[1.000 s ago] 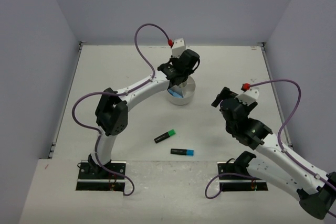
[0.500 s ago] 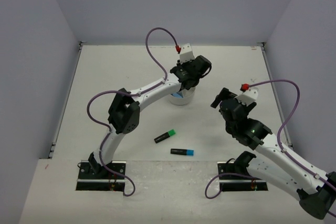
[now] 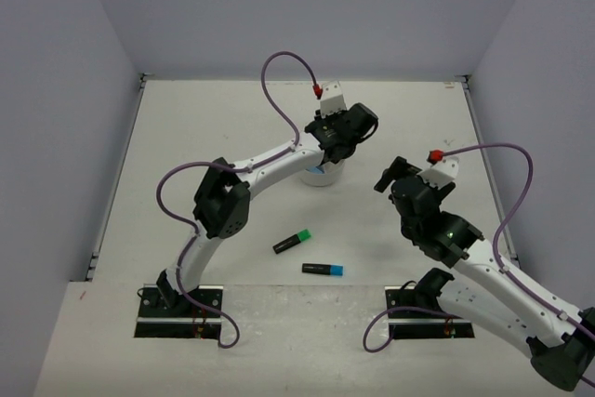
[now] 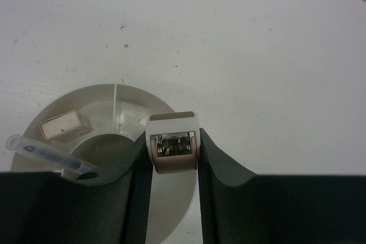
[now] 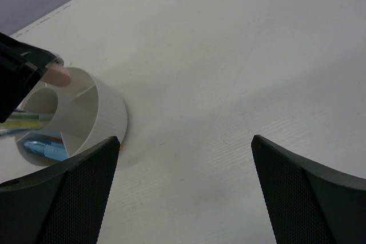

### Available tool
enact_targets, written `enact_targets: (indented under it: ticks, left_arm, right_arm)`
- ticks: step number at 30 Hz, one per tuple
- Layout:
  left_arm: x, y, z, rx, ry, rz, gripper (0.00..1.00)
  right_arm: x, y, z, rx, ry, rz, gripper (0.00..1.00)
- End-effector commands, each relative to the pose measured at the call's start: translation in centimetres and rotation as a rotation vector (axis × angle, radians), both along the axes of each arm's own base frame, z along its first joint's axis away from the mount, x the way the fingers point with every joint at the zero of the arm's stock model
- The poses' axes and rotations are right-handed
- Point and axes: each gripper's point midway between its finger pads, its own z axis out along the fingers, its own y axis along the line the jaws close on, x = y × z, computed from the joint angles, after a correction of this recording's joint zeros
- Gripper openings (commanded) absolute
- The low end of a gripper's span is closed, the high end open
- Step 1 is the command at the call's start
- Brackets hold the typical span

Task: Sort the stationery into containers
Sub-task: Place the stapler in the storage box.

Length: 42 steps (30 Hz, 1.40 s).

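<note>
— Where's the loose stationery?
— Green highlighter (image 3: 292, 242) and blue highlighter (image 3: 323, 269) lie on the worktop (image 3: 418, 118), on the near side of the organiser (image 3: 321, 177).
— And the arms?
— The left end effector (image 4: 172, 148) is above the organiser's rim, clenched on a small pale pink piece (image 4: 172, 119). The right end effector (image 5: 183, 140), right of the organiser, is released, fingers wide apart.

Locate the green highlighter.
Top view: the green highlighter lies on the table about mid-width, toward the near edge. It is just up-left of the blue highlighter and closer to the arms than the organiser.
</note>
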Motion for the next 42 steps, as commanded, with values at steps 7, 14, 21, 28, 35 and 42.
enact_targets:
  ticks: [7,14,21,28,35,42]
  left_arm:
    - [0.9,-0.1,0.4,-0.017,-0.049,0.059,0.08]
    - [0.9,-0.1,0.0,-0.01,-0.043,0.054,0.16]
    - [0.9,-0.2,0.4,-0.013,-0.045,0.042,0.38]
    - [1.0,-0.6,0.7,-0.025,-0.043,0.018,0.45]
    - [1.1,-2.0,3.0,-0.07,-0.066,-0.057,0.5]
    - [-0.2,-4.4,12.4,-0.146,-0.178,-0.279,0.77]
  right_arm:
    - [0.2,-0.1,0.5,0.033,-0.036,-0.013,0.99]
    - [0.2,0.1,0.5,0.036,-0.04,-0.001,0.99]
    - [0.3,0.2,0.4,0.029,-0.036,0.003,0.99]
    - [0.3,0.2,0.3,0.027,-0.033,0.006,0.99]
    - [0.4,0.4,0.2,0.023,-0.026,0.011,0.99]
    - [0.6,1.3,0.2,0.03,-0.042,0.065,0.99]
